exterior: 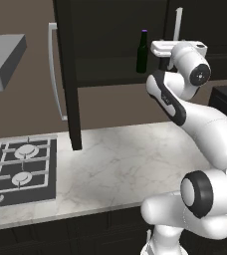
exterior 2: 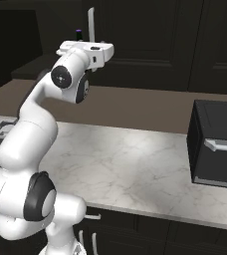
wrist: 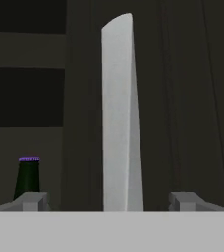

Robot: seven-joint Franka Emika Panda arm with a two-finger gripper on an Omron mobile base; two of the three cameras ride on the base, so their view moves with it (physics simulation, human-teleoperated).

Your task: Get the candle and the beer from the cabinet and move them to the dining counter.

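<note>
- While the beer point(exterior: 142, 51) stands inside the cabinet point(exterior: 110, 45), nothing has reached the dining counter.
- The gripper point(wrist: 116, 202) gapes wide, empty, straddling the right door's handle point(wrist: 119, 113).

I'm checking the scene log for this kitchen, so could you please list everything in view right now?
bottle: one, dark green with purple cap, on the open cabinet's shelf.
cabinet: one, black-brown, on the wall; left door swung open.
handle: one, silver, upright on the closed right door, straight ahead of the tool.
hob: one, dark, left on the counter.
counter: one, grey-white marble.
oven: one, black, right on the counter.
hood: one, grey, above the hob.
tool: one, open, facing the handle.
</note>
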